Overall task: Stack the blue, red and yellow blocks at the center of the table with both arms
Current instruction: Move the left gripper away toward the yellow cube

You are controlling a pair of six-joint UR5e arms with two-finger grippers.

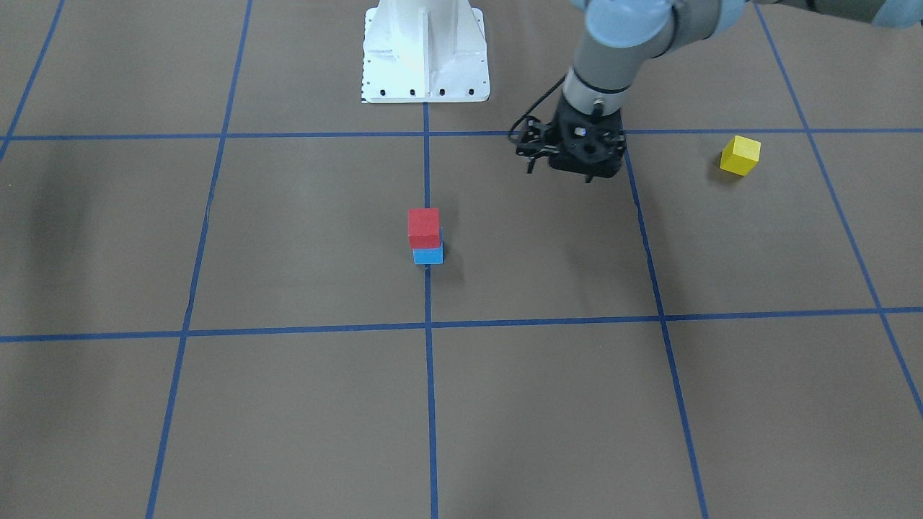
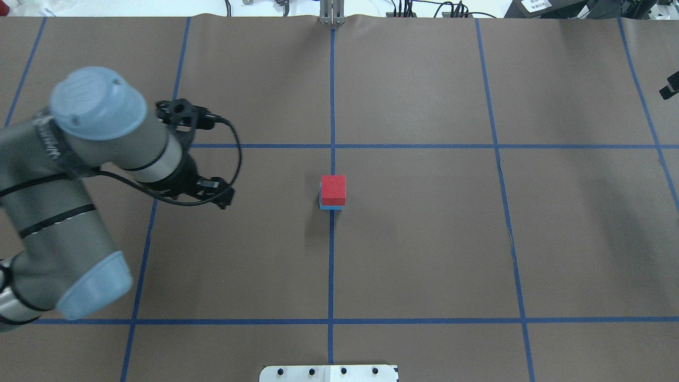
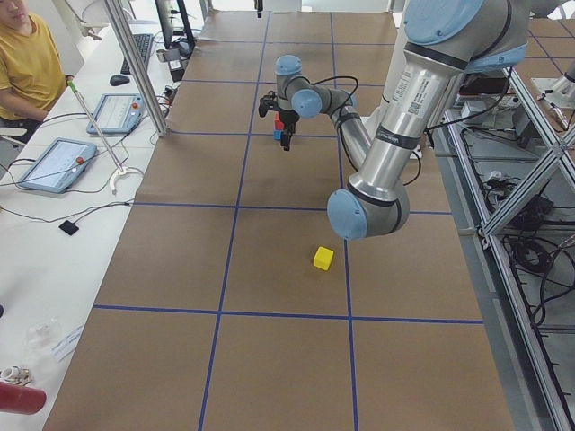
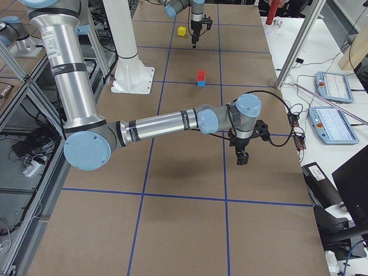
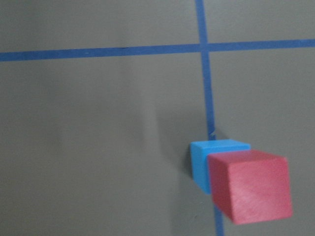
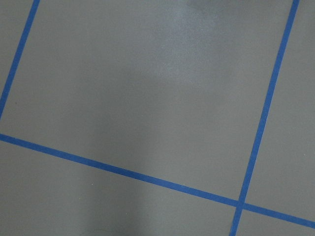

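- The left gripper (image 1: 583, 155) is hanging over the table (image 1: 288, 238), pointing down. Its own wrist is covering the fingers from above, but they are spread wide open.
- The right gripper (image 4: 242, 156) is appearing large and close in the right side view, and its fingers are spread wide open too.
- Neither wrist camera is catching any fingers. The right one is showing only bare table and blue tape lines (image 6: 261, 128).
- In the overhead view the left arm is hiding the yellow block (image 1: 740, 155). The front view is showing it lying alone on the robot's left side, well apart from the other two blocks. The left gripper is hovering between it and them.
- The red block (image 1: 423, 226) is sitting on the blue block (image 1: 428, 255), on the centre tape line in the middle of the table.
- From overhead the red block is covering nearly all of the blue one, leaving a thin sliver along two edges. The left wrist view, though blurred, is showing more of the blue block's top.
- All three blocks are looking like plain, matte cubes.
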